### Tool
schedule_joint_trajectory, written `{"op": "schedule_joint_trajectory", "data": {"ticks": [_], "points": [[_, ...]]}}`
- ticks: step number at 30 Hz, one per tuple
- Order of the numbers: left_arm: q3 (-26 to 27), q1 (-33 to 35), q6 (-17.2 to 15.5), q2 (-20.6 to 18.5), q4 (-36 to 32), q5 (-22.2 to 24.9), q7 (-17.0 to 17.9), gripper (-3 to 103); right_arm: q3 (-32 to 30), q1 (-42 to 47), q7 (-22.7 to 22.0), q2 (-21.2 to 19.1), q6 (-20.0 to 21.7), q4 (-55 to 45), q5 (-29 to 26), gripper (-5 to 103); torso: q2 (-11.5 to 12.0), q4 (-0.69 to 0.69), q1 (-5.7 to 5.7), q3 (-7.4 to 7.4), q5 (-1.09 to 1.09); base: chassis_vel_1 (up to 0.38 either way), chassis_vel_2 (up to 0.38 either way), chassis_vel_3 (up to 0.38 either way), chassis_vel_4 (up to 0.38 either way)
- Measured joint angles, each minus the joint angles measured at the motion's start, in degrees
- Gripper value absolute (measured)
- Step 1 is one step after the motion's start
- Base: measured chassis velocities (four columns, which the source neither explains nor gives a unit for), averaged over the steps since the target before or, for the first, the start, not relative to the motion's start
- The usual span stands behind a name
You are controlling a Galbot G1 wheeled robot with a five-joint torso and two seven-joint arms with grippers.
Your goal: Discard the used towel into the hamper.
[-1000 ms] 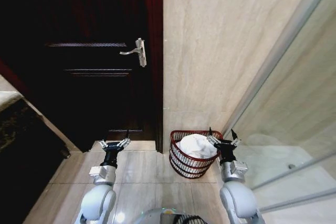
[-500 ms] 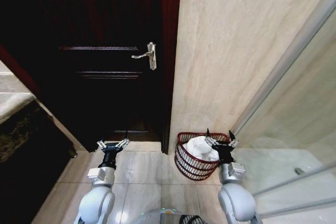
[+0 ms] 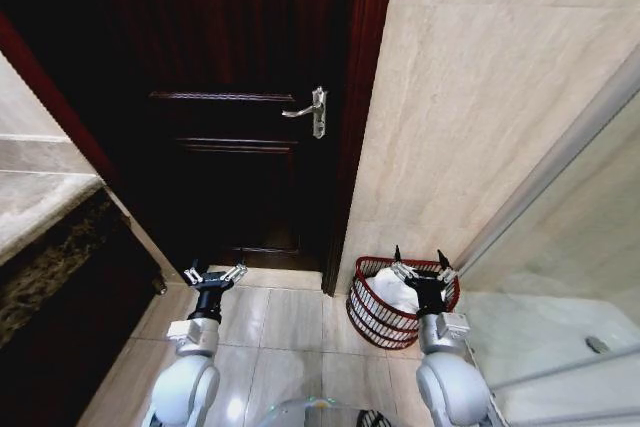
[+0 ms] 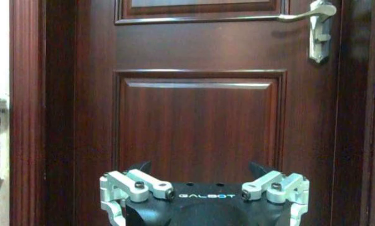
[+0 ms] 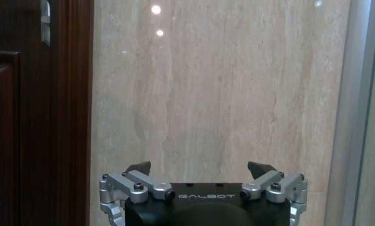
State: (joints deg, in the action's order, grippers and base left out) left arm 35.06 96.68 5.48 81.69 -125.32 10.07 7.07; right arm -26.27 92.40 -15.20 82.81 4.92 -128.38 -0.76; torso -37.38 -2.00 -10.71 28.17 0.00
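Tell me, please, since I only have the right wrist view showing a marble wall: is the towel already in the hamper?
Observer: Yes, the head view shows a white towel lying inside the hamper.
Operator: Where is the right gripper relative to it?
Observer: The right gripper, open, shows over the hamper's far rim.
Operator: And the left arm?
Observer: The left gripper, open and empty, faces the dark door.
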Motion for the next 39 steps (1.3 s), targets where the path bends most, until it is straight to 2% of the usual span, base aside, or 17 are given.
{"op": "schedule_joint_trajectory", "data": {"ticks": [39], "points": [[0.3,-0.8,-0.4,-0.5,0.6,0.5,0.4,100,-0.9,0.1,-0.6,0.3,-0.1,-1.2,-0.6,100,-9.5,-0.01,-4.07,5.44,0.0,0.0,0.0,0.0,0.0]]}}
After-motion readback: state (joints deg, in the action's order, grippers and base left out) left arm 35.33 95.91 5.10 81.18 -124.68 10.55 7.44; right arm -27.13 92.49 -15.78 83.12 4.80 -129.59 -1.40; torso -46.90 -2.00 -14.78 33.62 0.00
